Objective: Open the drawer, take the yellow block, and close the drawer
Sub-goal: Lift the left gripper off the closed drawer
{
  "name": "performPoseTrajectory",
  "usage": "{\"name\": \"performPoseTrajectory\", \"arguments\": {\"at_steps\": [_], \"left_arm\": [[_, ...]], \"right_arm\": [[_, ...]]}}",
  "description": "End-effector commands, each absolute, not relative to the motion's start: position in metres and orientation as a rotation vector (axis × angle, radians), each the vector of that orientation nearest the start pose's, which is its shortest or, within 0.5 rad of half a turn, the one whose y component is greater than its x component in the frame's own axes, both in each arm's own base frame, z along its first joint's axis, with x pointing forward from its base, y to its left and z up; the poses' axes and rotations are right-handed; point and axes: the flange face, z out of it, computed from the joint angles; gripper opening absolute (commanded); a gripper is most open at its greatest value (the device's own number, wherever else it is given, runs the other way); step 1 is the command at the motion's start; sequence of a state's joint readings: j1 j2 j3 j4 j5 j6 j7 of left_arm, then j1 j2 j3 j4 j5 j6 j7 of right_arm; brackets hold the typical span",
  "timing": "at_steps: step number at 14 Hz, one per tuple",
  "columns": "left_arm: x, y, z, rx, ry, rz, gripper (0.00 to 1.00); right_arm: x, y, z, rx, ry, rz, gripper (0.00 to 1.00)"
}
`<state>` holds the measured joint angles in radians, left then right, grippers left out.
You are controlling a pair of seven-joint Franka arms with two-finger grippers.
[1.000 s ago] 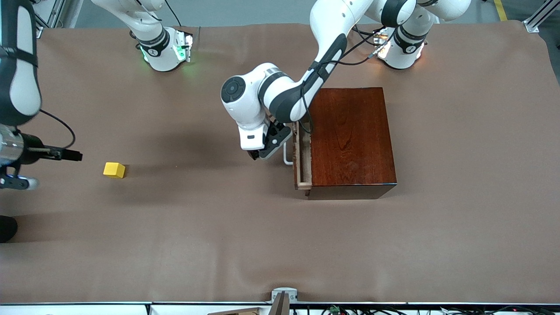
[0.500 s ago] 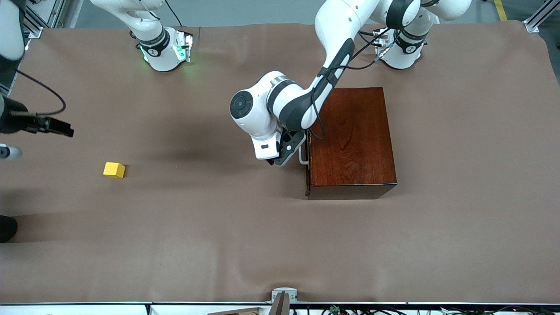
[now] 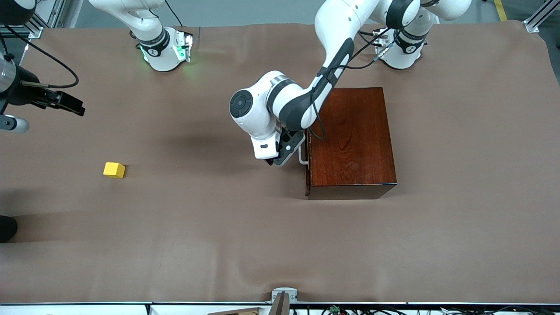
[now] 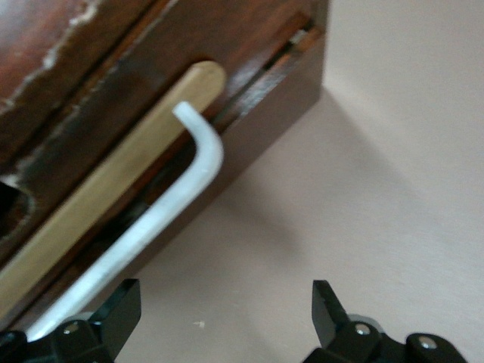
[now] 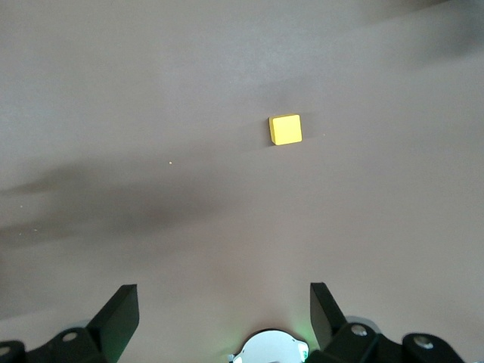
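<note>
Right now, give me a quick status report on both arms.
Left pincer open at the drawer handle, drawer shut. Right pincer open, raised. Yellow block on table, unobstructed.

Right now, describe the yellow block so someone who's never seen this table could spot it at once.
Start at the dark reddish-brown wooden box toward the left arm's end of the table, with the left hand at its white handle. Go across the bare brown table cover toward the right arm's end. The yellow block sits alone there, a small bright cube, the only yellow thing on the table.
</note>
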<state>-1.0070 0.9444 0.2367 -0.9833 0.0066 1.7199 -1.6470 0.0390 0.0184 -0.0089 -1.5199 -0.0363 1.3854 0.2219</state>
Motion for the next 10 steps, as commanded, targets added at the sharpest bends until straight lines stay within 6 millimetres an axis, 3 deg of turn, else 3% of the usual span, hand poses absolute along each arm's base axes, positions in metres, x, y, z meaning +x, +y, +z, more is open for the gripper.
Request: {"name": "performPoseTrajectory", "arguments": {"at_steps": [1,4,7,10], "left_arm": [[0.498,-0.579,0.302,-2.724,-1.108,-0.222,1.0],[0.491,-0.593,0.309,-2.786,-1.096,-0.238,1.0],[0.479,-0.614,0.321,-2.892,-1.087,-0.241,1.0],[0.478,-0.616,0.322,-2.905,-1.079,-0.24,1.0]], "right_arm": [[0.526,0.008,0.635,-3.156,0.34,0.213,1.0],[0.526,0.012,0.636,-3.158,0.291,0.202,1.0],[0.523,0.003,0.642,-3.12,0.237,0.179,1.0],[0.529,0.01,0.646,-3.129,0.208,0.119,1.0]]}}
